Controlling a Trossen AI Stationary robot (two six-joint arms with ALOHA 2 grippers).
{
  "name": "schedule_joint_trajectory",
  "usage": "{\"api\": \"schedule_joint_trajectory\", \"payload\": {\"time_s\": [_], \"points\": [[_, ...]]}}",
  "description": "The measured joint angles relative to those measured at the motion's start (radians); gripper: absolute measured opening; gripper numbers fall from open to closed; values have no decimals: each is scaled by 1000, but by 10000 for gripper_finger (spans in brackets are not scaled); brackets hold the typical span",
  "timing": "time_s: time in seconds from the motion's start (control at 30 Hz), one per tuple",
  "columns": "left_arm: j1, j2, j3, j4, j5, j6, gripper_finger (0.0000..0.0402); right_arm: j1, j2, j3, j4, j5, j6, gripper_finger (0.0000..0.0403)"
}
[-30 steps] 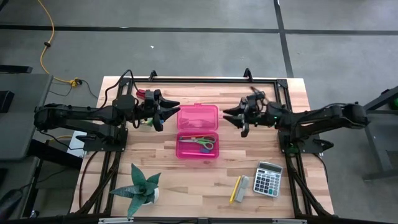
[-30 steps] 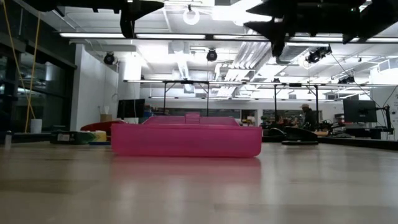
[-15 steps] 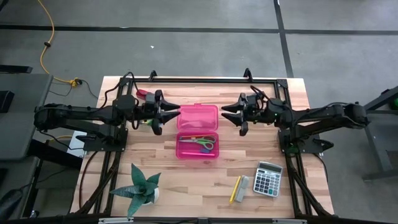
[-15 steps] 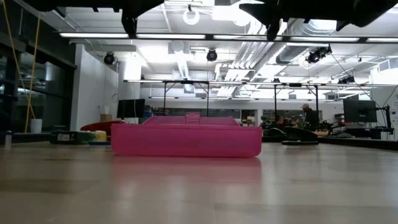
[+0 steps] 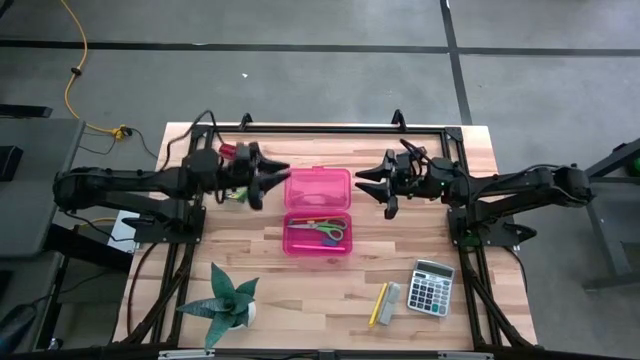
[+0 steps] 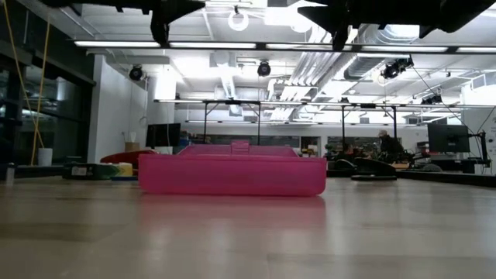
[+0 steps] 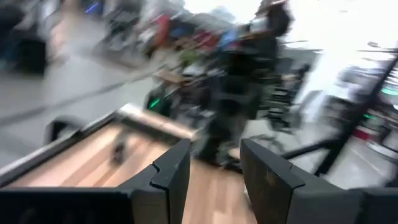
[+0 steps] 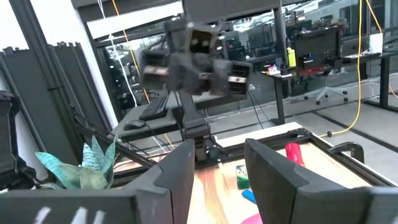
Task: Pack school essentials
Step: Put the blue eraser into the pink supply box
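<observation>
The open pink case [image 5: 318,210] lies mid-table, its lid toward the far edge; its tray holds scissors and thin pencils [image 5: 318,232]. A yellow pencil [image 5: 378,304] and a small grey block [image 5: 392,296] lie flat near the table's near right. A green item [image 8: 242,171] and a tiny blue piece [image 8: 249,194] lie on the wood by the left arm. My left gripper [image 5: 270,182] hovers open left of the case, high above the table [image 6: 160,31]. My right gripper [image 5: 374,188] hovers open right of the case [image 6: 337,35]. Both hold nothing.
A calculator [image 5: 432,287] sits at the near right and a green spiky plant [image 5: 225,303] at the near left, also seen as the plant [image 8: 81,165]. A red object [image 5: 228,152] lies by the far left rail. Bare wood stretches in front of the case [image 6: 232,174].
My right gripper has risen a little and edged toward the case's right side, staying open. The case and the loose items have not moved.
</observation>
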Motion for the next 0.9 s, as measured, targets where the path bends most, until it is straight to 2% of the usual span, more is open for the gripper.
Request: {"api": "schedule_joint_trajectory", "payload": {"time_s": [0.1, 0.23, 0.3, 0.33, 0.43, 0.5, 0.67, 0.9], "points": [[58, 6, 122, -350, -60, -45, 129, 0, 0, 0, -6, 0, -1, 135], [140, 78, 265, -813, -182, -77, 129, 0, 0, 0, -13, 0, 0, 135], [192, 125, 290, -957, -183, -102, 129, 0, 0, 0, -25, 0, 2, 135], [218, 148, 290, -1006, -149, -107, 129, 0, 0, 0, -30, 0, 2, 135], [278, 250, 282, -1126, -11, -104, 129, 0, 0, 0, -51, 0, 7, 135], [297, 337, 282, -1190, 32, -72, 129, 0, 0, 0, -62, 0, 25, 135], [311, 520, 281, -1205, 33, 31, 129, 0, 0, 1, -72, 0, 44, 135], [310, 667, 282, -1181, 34, 143, 129, 0, 0, 0, -73, 0, 44, 135]]}}
